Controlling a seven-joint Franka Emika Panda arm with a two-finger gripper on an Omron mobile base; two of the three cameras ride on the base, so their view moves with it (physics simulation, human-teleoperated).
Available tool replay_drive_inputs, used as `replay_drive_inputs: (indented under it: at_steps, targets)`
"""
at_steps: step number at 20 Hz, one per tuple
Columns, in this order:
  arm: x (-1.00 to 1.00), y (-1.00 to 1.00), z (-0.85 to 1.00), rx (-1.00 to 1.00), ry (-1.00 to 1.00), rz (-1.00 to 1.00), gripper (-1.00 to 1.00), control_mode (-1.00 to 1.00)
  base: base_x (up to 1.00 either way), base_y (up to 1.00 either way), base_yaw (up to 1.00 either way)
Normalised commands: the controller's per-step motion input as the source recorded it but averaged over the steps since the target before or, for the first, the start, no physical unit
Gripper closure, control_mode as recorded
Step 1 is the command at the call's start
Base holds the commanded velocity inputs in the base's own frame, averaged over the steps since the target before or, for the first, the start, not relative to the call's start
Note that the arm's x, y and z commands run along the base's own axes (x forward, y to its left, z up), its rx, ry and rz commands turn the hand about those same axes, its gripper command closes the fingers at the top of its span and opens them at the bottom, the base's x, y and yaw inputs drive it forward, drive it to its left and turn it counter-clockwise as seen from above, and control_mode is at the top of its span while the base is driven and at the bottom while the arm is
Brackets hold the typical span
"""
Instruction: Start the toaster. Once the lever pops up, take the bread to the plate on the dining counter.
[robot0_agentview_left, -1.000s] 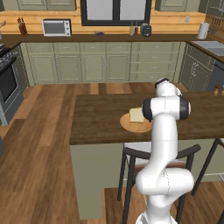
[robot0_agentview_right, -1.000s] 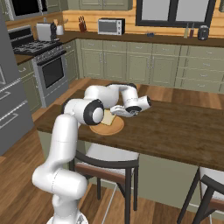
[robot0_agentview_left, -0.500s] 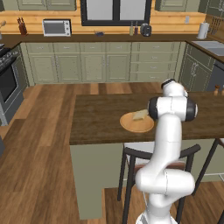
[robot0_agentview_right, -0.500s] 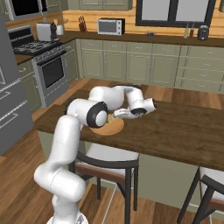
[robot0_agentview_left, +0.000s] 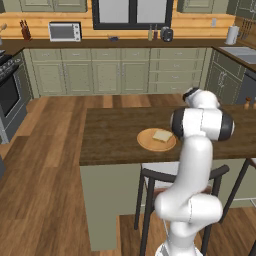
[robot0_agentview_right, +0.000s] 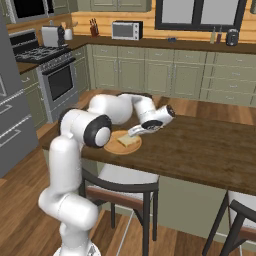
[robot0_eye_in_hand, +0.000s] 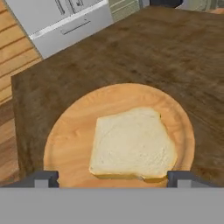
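Bread's on the plate — gripper wide open, holding nothing

Left base: bread (robot0_agentview_left: 162, 135) flat on plate (robot0_agentview_left: 156, 139), dining counter (robot0_agentview_left: 110, 137). Right base: gripper (robot0_agentview_right: 136, 132) just above the slice. Hand view: finger tips (robot0_eye_in_hand: 43, 178) straddle it — apart.

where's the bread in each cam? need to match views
Left base view: bread right of centre, on the right part of the plate.
Right base view: bread just left of centre, by the gripper.
Hand view: bread low centre.
Shared landmark: the plate, on the dining counter.
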Motion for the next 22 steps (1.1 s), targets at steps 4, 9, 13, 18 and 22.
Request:
replay_drive_inputs:
  at_steps: [4, 9, 13, 18, 22]
  targets:
    - [-0.46, 0.04, 0.73, -0.24, -0.09, -0.09, -1.00, -1.00, 0.00, 0.00, 0.00]
    - [-0.41, 0.43, 1.00, -0.14, 0.00, -0.14, -1.00, -1.00, 0.00, 0.00, 0.00]
    - [-0.62, 0.60, 0.99, -0.04, 0.17, -0.25, -1.00, -1.00, 0.00, 0.00, 0.00]
    - [-0.81, 0.56, 0.71, 0.00, 0.24, -0.29, -1.00, -1.00, 0.00, 0.00, 0.00]
    - [-0.93, 0.41, 0.41, 0.00, 0.21, -0.30, -1.00, -1.00, 0.00, 0.00, 0.00]
